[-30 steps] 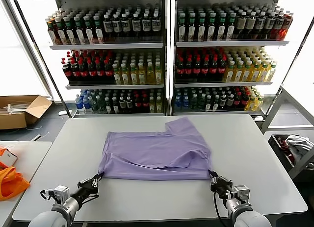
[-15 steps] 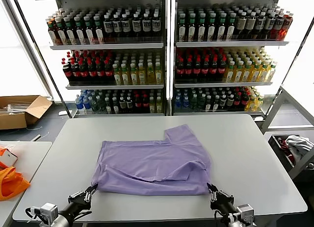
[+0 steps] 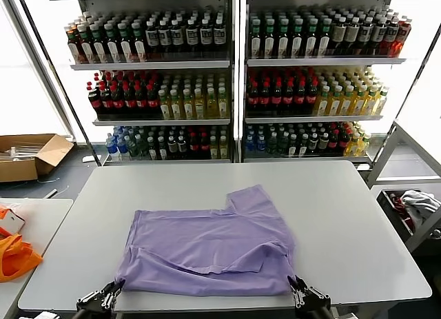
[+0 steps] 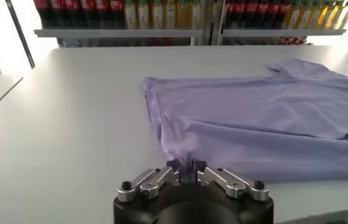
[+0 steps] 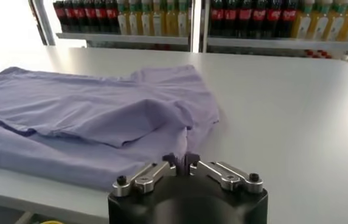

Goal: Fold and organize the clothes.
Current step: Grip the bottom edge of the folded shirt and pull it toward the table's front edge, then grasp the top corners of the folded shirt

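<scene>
1. The T-shirt [image 3: 210,249] lies on the white table [image 3: 344,215], partly folded, one sleeve pointing to the far side. It has moved toward the near edge since a second ago; its near hem now sits just beside that edge.
2. The left gripper [image 4: 185,170] is at the near-left corner, fingertips pinching a tuck of hem cloth.
3. The right gripper [image 5: 181,161] is at the near-right corner, likewise pinching cloth.
4. Both arms have drawn back, dragging the garment nearer.
5. Judgement: the shirt is being repositioned and flattened; a wrinkled overlap remains across the middle, and folding is unfinished.
</scene>
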